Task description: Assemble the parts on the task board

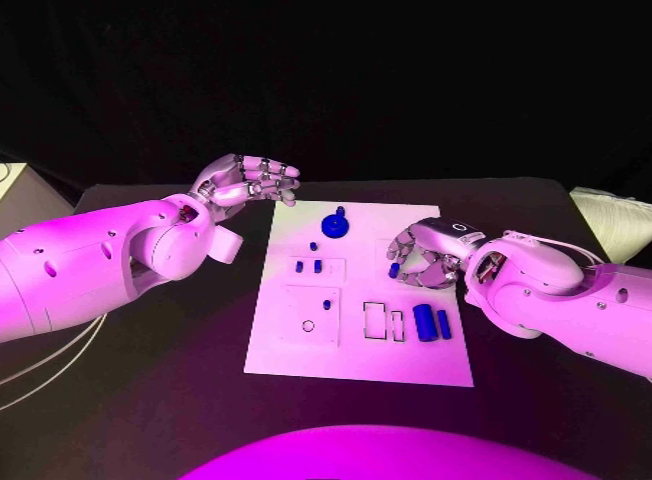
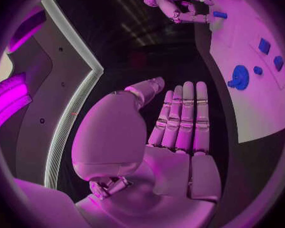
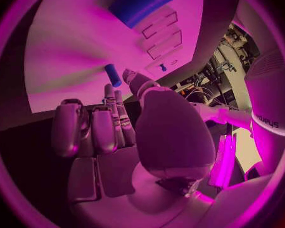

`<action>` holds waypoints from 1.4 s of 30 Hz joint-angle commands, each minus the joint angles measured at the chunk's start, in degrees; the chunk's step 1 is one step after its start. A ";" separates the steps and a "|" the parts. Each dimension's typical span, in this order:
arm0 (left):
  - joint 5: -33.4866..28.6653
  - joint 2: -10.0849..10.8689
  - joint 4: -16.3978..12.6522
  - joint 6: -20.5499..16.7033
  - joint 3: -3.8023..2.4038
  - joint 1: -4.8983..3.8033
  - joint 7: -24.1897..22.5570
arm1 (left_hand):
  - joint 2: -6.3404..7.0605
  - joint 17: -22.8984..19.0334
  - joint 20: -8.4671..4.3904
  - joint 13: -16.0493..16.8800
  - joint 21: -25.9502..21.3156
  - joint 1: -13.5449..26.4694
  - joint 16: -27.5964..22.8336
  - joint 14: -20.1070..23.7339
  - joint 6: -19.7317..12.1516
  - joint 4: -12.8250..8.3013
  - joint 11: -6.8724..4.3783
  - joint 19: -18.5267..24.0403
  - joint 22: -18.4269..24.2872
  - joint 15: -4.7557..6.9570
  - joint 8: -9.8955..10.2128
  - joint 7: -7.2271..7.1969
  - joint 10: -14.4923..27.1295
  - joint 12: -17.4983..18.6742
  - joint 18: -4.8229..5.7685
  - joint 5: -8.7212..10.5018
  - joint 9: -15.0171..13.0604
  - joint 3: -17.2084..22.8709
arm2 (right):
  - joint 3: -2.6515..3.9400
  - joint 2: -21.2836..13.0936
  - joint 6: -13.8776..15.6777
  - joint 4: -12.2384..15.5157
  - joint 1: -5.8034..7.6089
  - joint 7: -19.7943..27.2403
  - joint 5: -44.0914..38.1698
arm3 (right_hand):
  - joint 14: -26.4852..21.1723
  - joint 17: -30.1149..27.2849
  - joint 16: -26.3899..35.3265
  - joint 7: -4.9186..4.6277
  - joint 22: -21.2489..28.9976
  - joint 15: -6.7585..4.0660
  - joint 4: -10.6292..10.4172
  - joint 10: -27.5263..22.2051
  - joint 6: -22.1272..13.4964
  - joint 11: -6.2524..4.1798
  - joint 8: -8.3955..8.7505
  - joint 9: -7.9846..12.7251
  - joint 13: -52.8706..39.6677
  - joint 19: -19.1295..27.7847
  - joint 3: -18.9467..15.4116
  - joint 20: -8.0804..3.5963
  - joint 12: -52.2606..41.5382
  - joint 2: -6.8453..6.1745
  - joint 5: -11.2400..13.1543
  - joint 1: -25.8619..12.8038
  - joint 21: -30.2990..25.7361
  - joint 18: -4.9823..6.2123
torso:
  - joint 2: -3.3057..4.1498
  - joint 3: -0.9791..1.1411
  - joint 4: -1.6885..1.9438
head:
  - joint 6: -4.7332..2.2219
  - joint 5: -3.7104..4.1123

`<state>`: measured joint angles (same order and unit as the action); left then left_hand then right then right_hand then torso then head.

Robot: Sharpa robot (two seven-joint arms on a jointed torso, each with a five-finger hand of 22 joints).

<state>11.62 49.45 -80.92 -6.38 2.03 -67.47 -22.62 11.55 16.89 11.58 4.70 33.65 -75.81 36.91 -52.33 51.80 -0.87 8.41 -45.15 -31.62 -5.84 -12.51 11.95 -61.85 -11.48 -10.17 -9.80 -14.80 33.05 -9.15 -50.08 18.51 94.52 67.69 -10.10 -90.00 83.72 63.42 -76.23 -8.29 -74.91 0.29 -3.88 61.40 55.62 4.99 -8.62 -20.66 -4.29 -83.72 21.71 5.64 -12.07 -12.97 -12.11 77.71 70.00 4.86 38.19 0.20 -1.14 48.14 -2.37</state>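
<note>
While left hand (image 1: 248, 182) hovers empty, fingers apart — right hand (image 1: 424, 253) reaches for blue peg (image 1: 394, 269).

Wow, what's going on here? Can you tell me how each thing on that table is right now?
task board: lying flat on the black table.
left hand: holding nothing, raised beside the board's far left corner.
right hand: over the board's right edge, reaching for a small blue peg.
gear-shaped part: resting on the board's far end.
two blue blocks: lying side by side near the right edge.
</note>
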 commanded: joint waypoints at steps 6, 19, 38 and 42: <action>-0.34 -0.03 -0.13 0.89 -0.05 0.00 -0.52 | -0.04 0.11 0.23 -0.10 -0.42 -0.49 -0.40 -0.11 -0.05 0.01 0.29 -0.21 0.10 -0.08 0.03 0.24 0.03 0.25 0.03 -0.01 0.07 -0.46 | -0.10 1.45 -0.38 -1.14 -0.59 -1.66 -3.41 | 1.11 0.27 -0.50 0.04 -5.84 -0.28 -0.75 1.32 2.04 -0.09 -0.53 0.11 0.28 -0.80 3.34 0.01 -0.26 -0.15 0.81 0.77 0.82 -1.06 | -0.02 0.01 -0.03 | -0.03 0.06; -0.34 0.12 -0.17 0.84 -0.05 0.00 -0.42 | -0.04 0.11 0.23 -0.10 -0.42 -0.49 -0.40 -0.11 -0.05 0.01 0.29 -0.21 0.10 -0.08 0.03 0.24 0.03 0.25 0.03 -0.01 0.07 -0.46 | -0.20 2.80 -0.58 -2.37 -1.32 -3.54 -6.39 | 1.09 0.14 -0.59 0.24 -5.90 -0.41 -1.46 1.91 3.75 -0.26 -0.83 0.05 0.39 -0.79 7.77 -0.11 -0.11 0.12 4.35 1.30 0.64 -1.03 | 0.02 0.02 0.00 | 0.21 0.01; -0.34 0.27 -0.16 0.77 -0.04 0.02 -0.26 | -0.18 0.16 0.25 -0.10 -0.55 -0.47 -0.48 -0.13 -0.02 0.09 0.27 -0.24 0.17 -0.07 0.00 0.23 -0.01 0.27 0.01 -0.02 0.10 -0.46 | -0.20 2.44 8.49 -1.36 -1.80 -6.17 -6.54 | 1.50 0.95 -1.33 2.19 -8.95 -2.60 0.60 10.57 9.33 -2.97 -5.46 -3.53 -1.95 -2.54 13.65 -1.99 -2.62 2.74 7.03 2.38 6.36 -2.11 | -0.04 0.06 -0.06 | 0.29 -0.01; -0.34 0.26 -0.08 0.77 -0.04 0.04 -0.26 | -0.18 0.16 0.25 -0.10 -0.55 -0.47 -0.48 -0.13 -0.02 0.09 0.27 -0.24 0.17 -0.07 0.00 0.23 -0.01 0.27 0.01 -0.02 0.10 -0.46 | 0.06 1.42 10.29 -0.07 -1.58 -6.51 -5.06 | 1.52 0.99 -1.35 2.20 -9.13 -2.63 0.73 10.68 9.24 -3.00 -5.60 -3.75 -2.06 -2.64 13.85 -2.05 -2.57 2.73 7.13 2.35 6.71 -2.18 | -0.09 0.03 -0.06 | 0.28 -0.05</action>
<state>11.62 49.76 -80.93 -6.33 2.03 -67.43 -22.55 11.55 17.00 11.58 4.66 33.44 -75.81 36.71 -52.33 51.80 -0.70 8.40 -45.15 -31.50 -5.84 -12.51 11.95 -61.85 -11.48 -10.18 -9.80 -14.75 32.89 -9.24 -48.49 24.83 94.10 65.90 -15.48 -95.73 84.03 64.31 -77.23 -6.38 -74.93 -1.87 -3.22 69.15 64.66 4.51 -13.33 -22.07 -6.38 -84.03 35.13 4.07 -14.47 -12.06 -5.20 78.90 76.55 3.30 38.14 0.26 -1.19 48.43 -2.38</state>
